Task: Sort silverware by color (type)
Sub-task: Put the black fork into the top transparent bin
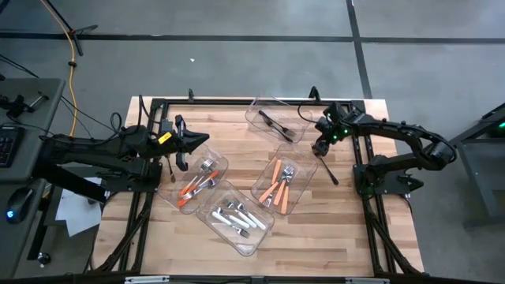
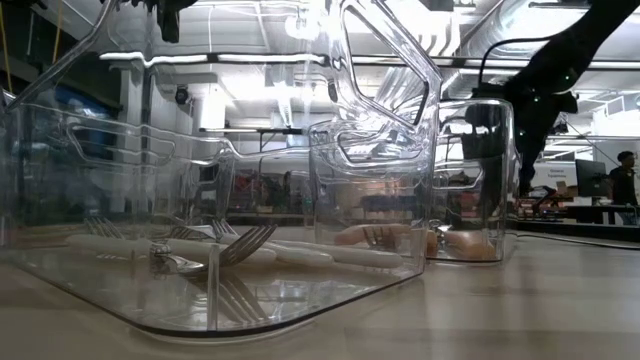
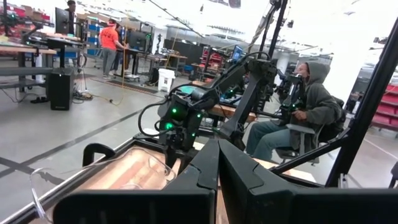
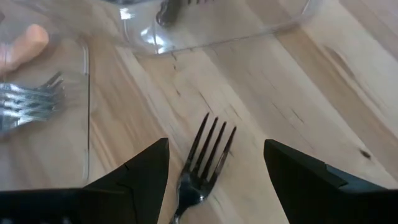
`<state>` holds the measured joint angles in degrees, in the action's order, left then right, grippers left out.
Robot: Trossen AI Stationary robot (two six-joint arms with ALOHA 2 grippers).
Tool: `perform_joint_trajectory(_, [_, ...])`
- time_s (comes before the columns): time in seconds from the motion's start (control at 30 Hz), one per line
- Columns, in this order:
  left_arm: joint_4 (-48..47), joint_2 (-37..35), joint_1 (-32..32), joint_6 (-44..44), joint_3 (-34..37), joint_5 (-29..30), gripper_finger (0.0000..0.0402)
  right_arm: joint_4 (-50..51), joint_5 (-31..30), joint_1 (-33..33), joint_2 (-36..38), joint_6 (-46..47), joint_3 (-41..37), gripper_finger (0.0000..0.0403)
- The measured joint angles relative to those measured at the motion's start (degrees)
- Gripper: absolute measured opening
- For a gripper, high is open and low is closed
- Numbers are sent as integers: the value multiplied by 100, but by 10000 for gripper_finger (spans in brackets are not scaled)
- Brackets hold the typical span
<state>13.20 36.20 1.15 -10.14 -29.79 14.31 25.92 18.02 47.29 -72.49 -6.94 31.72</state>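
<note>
We look down on a wooden tabletop (image 1: 331, 237) carrying four clear bins. One bin (image 1: 276, 118) at the far side holds black pieces. One bin (image 1: 296, 183) right of centre holds orange-handled pieces, one bin (image 1: 248, 241) at the near edge holds white-handled pieces, and one bin (image 1: 217, 162) on the left holds red-orange-handled pieces.

One black fork (image 1: 328, 169) lies loose on the bare wood, just right of the orange bin. Our right hand (image 1: 320, 147) hangs directly over its tine end, fingers spread wide and empty. In the right wrist view the fork (image 4: 202, 165) sits between the two fingers (image 4: 134, 174), its tines pointing away from the wrist toward the black bin (image 4: 217, 25).

The fork's long axis runs from the tines under the hand toward the near right, handle trailing. The right arm is much nearer; we judge a straight descent would straddle it.

Our left hand (image 1: 183, 147) waits over the far edge of the left bin, fingers pressed together, holding nothing.
</note>
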Motion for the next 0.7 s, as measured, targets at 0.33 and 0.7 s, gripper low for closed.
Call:
perform_joint_trajectory(0.33, [0, 0, 0, -28, 0, 164, 0, -526, -2, 0, 0, -36, -272, 247])
perform_joint_trajectory(0.7, [1, 0, 0, -35, 1, 267, 0, -889, -78, 0, -682, -165, -255, 247])
